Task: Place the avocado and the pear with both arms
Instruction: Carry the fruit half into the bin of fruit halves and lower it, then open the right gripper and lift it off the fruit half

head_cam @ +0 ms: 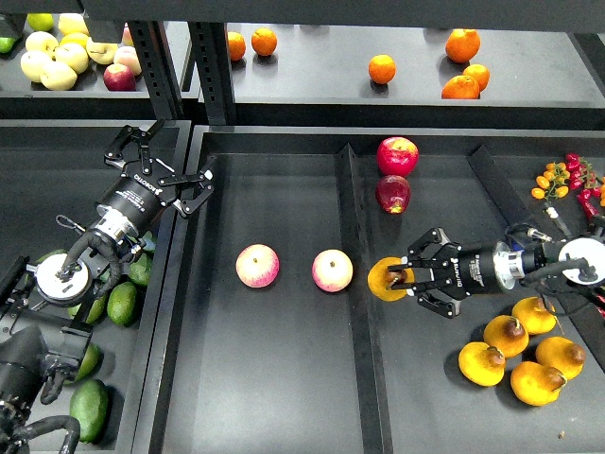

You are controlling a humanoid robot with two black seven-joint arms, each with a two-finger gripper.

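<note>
My right gripper point(405, 279) is shut on a pear point(385, 281), orange-yellow with a dark hollow, and holds it just right of the tray's centre divider point(364, 369). Several more pears point(506, 333) lie at the lower right beside that arm. Dark green avocados point(123, 303) lie in the left bin below my left arm, and another avocado point(90, 409) lies lower down. My left gripper point(163, 161) is open and empty, above the left bin and up and right of the avocados.
Two pink-yellow apples point(258, 266) point(333, 270) lie in the tray's left compartment, the second close to the held pear. Two red apples point(398, 156) lie at the back. Oranges point(382, 68) and pale apples point(57, 57) sit on the rear shelf. Red chillies point(591, 213) lie at the right edge.
</note>
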